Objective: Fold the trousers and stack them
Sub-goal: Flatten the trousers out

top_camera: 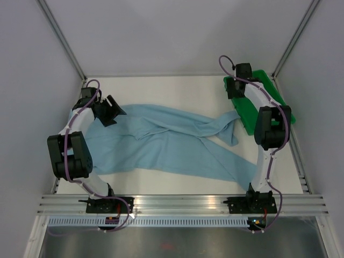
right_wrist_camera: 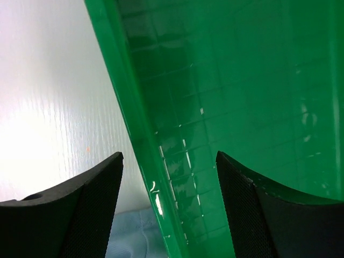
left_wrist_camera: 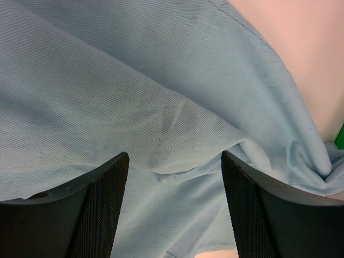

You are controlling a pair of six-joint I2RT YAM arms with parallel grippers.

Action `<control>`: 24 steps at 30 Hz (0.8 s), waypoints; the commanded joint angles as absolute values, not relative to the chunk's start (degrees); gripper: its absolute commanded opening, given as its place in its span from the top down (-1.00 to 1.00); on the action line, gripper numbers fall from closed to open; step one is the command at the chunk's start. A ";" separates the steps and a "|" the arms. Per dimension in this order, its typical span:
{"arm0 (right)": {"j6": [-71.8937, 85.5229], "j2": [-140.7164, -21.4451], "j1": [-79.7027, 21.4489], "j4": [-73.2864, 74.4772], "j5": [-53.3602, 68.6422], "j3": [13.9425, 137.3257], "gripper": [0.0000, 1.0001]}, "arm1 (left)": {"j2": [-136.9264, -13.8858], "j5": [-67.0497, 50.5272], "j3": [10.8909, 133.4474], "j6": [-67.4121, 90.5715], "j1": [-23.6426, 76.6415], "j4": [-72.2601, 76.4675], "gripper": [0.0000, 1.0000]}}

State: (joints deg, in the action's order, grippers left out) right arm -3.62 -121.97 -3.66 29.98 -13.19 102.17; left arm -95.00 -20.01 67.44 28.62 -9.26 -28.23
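Note:
The light blue trousers (top_camera: 166,142) lie spread out and rumpled across the table, waist end at the left, legs running right toward the green tray. My left gripper (top_camera: 113,112) hovers over their upper left part. In the left wrist view it (left_wrist_camera: 174,156) is open, with creased blue cloth (left_wrist_camera: 161,107) below and nothing between its fingers. My right gripper (top_camera: 235,88) is at the tray's left edge. In the right wrist view it (right_wrist_camera: 169,156) is open, straddling the tray's rim from above. A bit of the trousers (right_wrist_camera: 134,236) shows beside that rim.
The green plastic tray (top_camera: 243,110) sits at the back right; its gridded floor (right_wrist_camera: 242,97) shows nothing inside. Bare white table (right_wrist_camera: 54,107) lies left of it. Grey walls close in on three sides and an aluminium rail (top_camera: 177,203) runs along the near edge.

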 commanded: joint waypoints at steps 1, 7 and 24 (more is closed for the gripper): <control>-6.25 -121.65 -3.34 29.19 -2.47 99.41 -0.55 | -92.46 -21.62 67.32 26.72 -9.32 -28.30 -0.51; -6.06 -123.30 -3.34 29.08 -0.88 99.84 -0.41 | -92.99 -21.71 67.94 26.81 -9.32 -28.74 -0.51; -41.09 -119.55 -6.76 31.56 17.30 92.92 1.00 | -93.95 -22.41 68.73 25.75 -9.32 -29.44 -0.51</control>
